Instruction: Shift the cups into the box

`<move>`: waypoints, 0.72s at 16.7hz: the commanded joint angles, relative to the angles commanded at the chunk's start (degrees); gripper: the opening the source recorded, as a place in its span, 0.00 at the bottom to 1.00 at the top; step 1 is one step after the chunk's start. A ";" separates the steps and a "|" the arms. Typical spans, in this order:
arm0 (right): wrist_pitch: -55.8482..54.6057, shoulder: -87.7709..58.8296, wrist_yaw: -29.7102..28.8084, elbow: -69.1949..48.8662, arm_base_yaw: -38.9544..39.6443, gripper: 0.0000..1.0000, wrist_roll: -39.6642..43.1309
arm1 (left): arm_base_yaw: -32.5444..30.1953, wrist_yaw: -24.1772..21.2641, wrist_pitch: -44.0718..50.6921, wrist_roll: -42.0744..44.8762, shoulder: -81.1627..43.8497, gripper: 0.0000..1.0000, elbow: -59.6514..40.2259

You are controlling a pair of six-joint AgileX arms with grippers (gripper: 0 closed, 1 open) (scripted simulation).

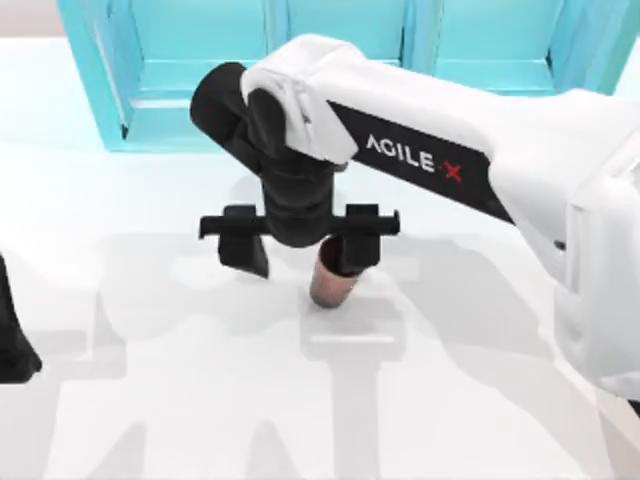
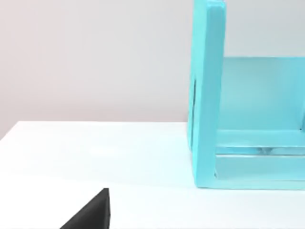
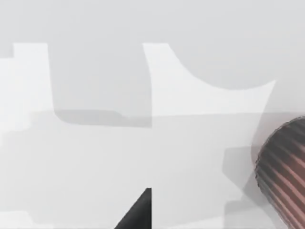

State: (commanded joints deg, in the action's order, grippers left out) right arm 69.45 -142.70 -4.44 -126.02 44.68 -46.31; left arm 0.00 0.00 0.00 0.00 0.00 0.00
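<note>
Turquoise shelf unit (image 1: 330, 60) on white table (image 1: 150, 400), grey wall (image 2: 95, 57).

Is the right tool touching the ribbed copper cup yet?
Cannot tell. In the top view the right tool stands wide open over the ribbed copper cup, one finger overlapping its rim, hiding any contact or gap.

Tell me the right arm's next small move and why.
Probably shift the right gripper sideways toward the top view's right to centre it on the cup, then lower. Its fingers are spread, but one finger sits over the cup rather than beside it.
</note>
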 joint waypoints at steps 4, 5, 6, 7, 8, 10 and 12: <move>0.00 0.00 0.00 0.00 0.00 0.25 0.00 | 0.00 0.00 0.00 0.00 0.00 1.00 0.00; 0.00 0.00 0.00 0.00 0.00 0.17 0.00 | 0.00 0.00 0.00 0.00 0.00 1.00 0.00; 0.00 0.00 0.00 0.00 0.00 0.10 0.00 | 0.00 0.00 0.00 0.00 0.00 1.00 0.00; 0.00 0.00 0.00 0.00 0.00 0.02 0.00 | 0.00 0.00 0.00 0.00 0.00 1.00 0.00; 0.00 0.00 0.00 0.00 0.00 0.00 0.00 | 0.00 0.00 0.00 0.00 0.00 1.00 0.00; 0.00 0.00 0.00 0.00 0.00 0.00 0.00 | 0.00 0.00 0.00 0.00 0.00 1.00 0.00; 0.00 0.00 0.00 0.00 0.00 0.00 0.00 | 0.00 0.00 0.00 0.00 0.00 1.00 0.00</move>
State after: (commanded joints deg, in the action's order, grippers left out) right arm 69.45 -142.70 -4.44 -126.02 44.68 -46.31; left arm 0.00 0.00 0.00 0.00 0.00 0.00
